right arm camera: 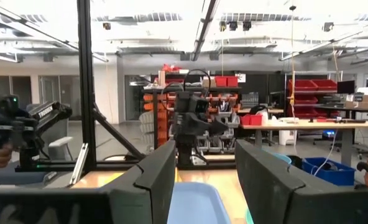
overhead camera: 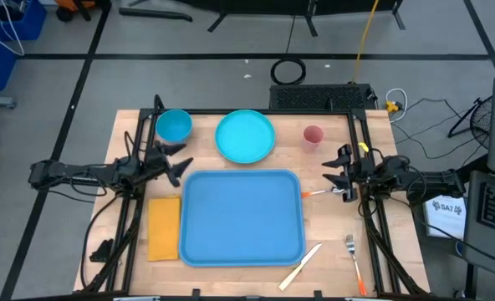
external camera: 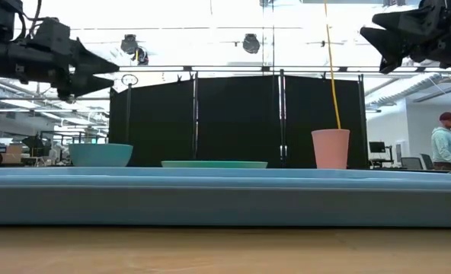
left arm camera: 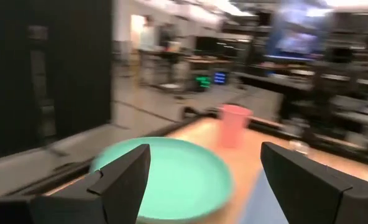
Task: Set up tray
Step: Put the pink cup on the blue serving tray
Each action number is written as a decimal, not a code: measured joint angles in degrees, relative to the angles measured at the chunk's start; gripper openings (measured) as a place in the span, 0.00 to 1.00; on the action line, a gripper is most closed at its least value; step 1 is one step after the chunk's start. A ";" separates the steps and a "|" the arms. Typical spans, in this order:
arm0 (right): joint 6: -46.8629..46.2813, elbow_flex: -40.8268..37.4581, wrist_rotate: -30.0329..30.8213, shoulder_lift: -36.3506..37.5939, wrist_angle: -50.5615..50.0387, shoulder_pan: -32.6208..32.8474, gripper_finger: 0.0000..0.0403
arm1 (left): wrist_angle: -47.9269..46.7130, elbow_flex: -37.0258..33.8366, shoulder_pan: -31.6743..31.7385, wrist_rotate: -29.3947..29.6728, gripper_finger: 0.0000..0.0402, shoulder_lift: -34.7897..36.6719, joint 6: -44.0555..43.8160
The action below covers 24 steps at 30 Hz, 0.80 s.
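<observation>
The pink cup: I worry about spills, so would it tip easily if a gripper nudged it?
Probably. The pink cup stands upright, tall for its narrow base, so a high push would likely topple it. It looks like light plastic, and might slide instead.

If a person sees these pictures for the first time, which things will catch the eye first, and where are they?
First comes the big blue tray, empty in the middle of the table. Behind it stands a row: a blue bowl, a turquoise plate and a pink cup. The left gripper hovers open near the bowl, and the right gripper hovers open at the tray's right edge.
</observation>
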<state>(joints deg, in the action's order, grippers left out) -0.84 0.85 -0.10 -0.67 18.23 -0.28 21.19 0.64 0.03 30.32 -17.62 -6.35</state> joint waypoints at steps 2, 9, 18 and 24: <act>0.00 -0.01 0.01 0.00 0.98 0.00 0.39 | 0.00 0.00 0.00 4.27 0.77 0.00 0.89; 0.00 -0.01 0.01 0.00 1.28 -0.01 0.39 | -0.28 0.00 0.00 6.08 0.77 0.00 2.46; -6.98 0.19 4.66 -0.03 1.43 0.02 0.38 | -0.63 0.00 -0.02 -0.19 0.77 0.00 0.94; -10.77 11.17 28.17 -4.72 -11.37 -0.71 0.38 | -1.39 0.00 0.00 -0.30 0.77 0.01 -0.31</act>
<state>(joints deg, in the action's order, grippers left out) -11.61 12.02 28.08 -5.39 6.86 -1.00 19.80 0.64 0.03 30.02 -17.61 -6.66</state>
